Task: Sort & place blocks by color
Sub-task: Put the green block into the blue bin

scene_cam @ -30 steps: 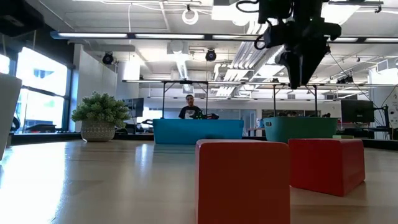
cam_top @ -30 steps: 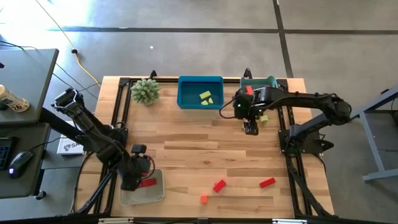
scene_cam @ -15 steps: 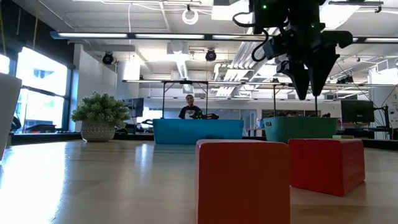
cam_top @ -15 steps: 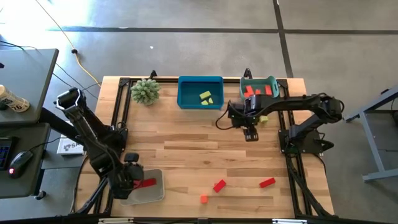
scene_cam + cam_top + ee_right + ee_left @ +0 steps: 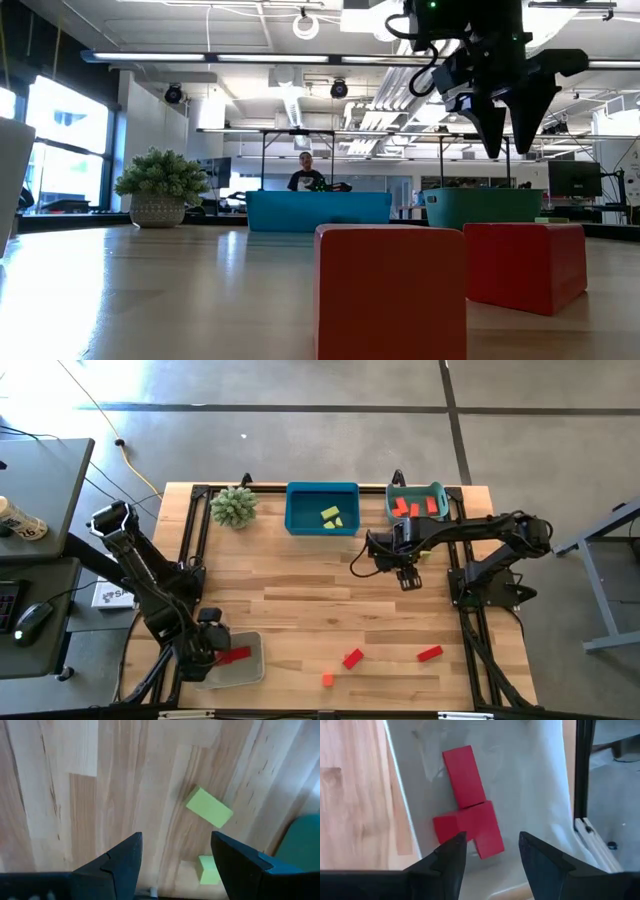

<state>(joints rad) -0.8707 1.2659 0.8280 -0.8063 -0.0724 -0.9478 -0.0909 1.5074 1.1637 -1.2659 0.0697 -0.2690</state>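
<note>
My left gripper (image 5: 490,847) hangs open over the clear tray (image 5: 246,672) at the near left corner; the tray holds two red bars (image 5: 464,776) and a red block (image 5: 472,824). My right gripper (image 5: 175,845) is open above the table near the teal tray (image 5: 417,491), which has red blocks in it. Two yellow-green blocks (image 5: 209,807) (image 5: 207,869) lie on the wood just ahead of the right gripper. The blue tray (image 5: 322,520) holds yellow-green blocks (image 5: 331,515). Two red blocks (image 5: 352,658) (image 5: 429,653) and an orange cube (image 5: 327,679) rest on the table near its near edge.
A spiky green plant (image 5: 234,506) in a pot stands at the far left, beside the blue tray. In the low view the red blocks (image 5: 390,290) loom close in front, and a person (image 5: 305,172) sits far behind the table. Bare wood lies across the table's middle.
My right gripper has come away from the teal tray, a little toward the near edge, uncovering the red blocks inside. My left arm has shifted toward the left edge and stays over the clear tray.
</note>
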